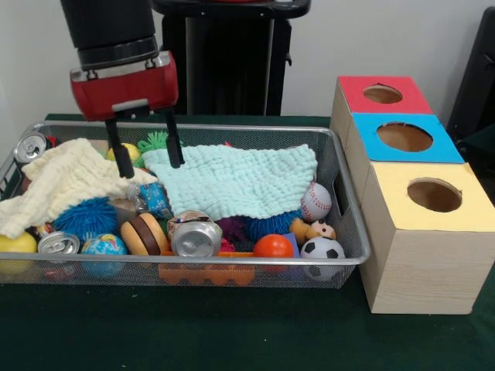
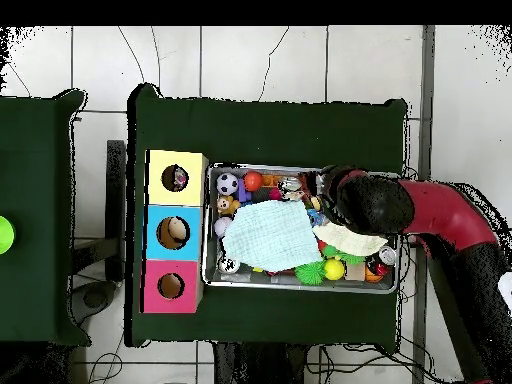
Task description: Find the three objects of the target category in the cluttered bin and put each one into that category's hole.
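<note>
Your gripper (image 1: pixel 145 151) hangs open and empty; the crushed can (image 1: pixel 196 237) is probably light and slippery, so grasp its sides.

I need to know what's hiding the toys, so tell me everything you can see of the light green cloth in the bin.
The light green cloth is a soft, waffle-textured rectangle, lying spread and slightly rumpled over the middle of the wire bin. It covers toys beneath; a baseball and a spiky blue ball peek out at its front edge. One open jaw of the gripper stands at its left corner.
</note>
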You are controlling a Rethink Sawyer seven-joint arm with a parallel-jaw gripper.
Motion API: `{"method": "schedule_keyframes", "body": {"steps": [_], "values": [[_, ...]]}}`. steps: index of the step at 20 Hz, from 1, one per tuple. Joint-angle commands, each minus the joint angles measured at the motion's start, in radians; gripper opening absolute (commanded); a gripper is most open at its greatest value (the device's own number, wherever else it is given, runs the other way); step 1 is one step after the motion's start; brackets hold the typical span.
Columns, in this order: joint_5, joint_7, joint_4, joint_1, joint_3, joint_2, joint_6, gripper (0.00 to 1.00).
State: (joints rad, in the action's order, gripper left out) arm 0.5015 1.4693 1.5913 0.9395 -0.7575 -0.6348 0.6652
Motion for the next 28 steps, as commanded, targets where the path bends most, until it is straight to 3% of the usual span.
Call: {"method": "schedule_keyframes", "body": {"steps": [1, 5, 14, 28], "values": [[0.066, -0.488, -0.202, 0.015, -0.102, 0.143, 0.190, 1.00], [0.061, -0.581, -0.272, 0.002, -0.100, 0.184, 0.272, 1.00], [0.066, -0.687, -0.358, 0.009, -0.073, 0.235, 0.349, 1.00], [0.049, -0.776, -0.350, 0.062, -0.076, 0.295, 0.369, 1.00]]}}
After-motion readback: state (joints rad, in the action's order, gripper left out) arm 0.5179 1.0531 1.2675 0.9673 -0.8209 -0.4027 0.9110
